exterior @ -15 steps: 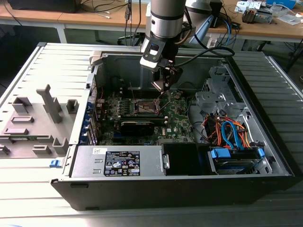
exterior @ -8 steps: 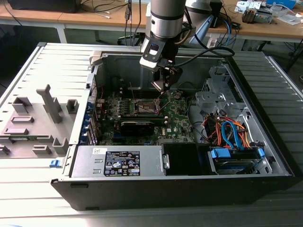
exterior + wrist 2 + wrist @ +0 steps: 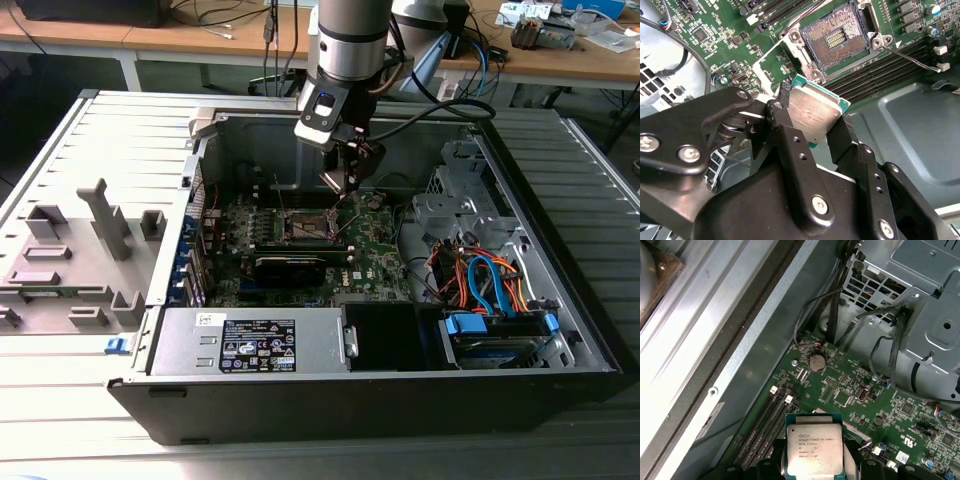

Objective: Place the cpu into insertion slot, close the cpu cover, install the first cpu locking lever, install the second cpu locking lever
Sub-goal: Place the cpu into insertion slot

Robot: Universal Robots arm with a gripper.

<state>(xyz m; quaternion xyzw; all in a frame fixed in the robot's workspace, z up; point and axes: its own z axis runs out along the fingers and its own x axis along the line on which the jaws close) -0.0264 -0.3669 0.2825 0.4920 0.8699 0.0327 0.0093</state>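
hand (image 3: 812,131): I had it pinched on cpu (image 3: 816,107) edges
slot (image 3: 835,39): uncovered, near
tip: I judged cpu needed levelling, corners matched

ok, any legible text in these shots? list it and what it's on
Small flat square cpu with silver-grey metal top, held in the gripper: printed lines, partly legible, roughly 'E5-1630V3', the rest too small to read.
White label on the grey metal power supply box: print too small to read.
Green motherboard: white markings, too small to read.
Only partly quotable.
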